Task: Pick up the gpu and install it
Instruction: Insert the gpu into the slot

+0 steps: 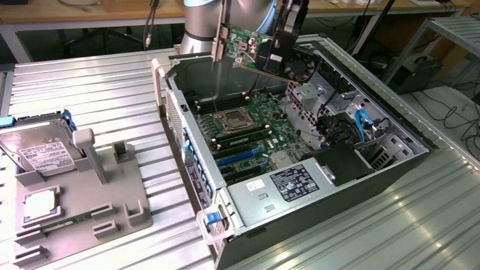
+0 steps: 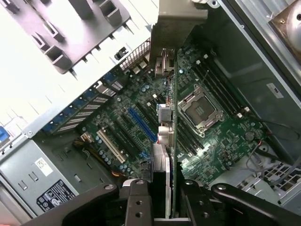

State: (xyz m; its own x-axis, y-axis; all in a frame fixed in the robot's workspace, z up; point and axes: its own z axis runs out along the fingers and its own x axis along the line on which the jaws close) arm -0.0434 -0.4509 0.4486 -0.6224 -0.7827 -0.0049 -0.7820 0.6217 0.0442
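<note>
The gpu [image 1: 244, 45] is a green card with a silver bracket at one end and a black round fan [image 1: 300, 64]. It hangs tilted in the air above the far end of the open computer case [image 1: 225, 185]. My gripper [image 1: 279, 53] is shut on its upper edge. In the wrist view the gpu [image 2: 165, 136] appears edge-on between my black fingers [image 2: 136, 202], with my gripper [image 2: 164, 207] clamped on it. Below it lies the green motherboard [image 2: 221, 136] with its blue slots [image 2: 141, 125] and the CPU socket [image 2: 200, 110]. The card is well clear of the board.
The case's metal walls [image 1: 188, 152] surround the motherboard [image 1: 255, 135]; a power supply [image 1: 300, 183] and black drive cage [image 1: 341, 163] fill its near end. On the exterior view's left, a grey fixture [image 1: 82, 202] carries a silver hard drive [image 1: 41, 149] and a memory stick [image 1: 64, 222].
</note>
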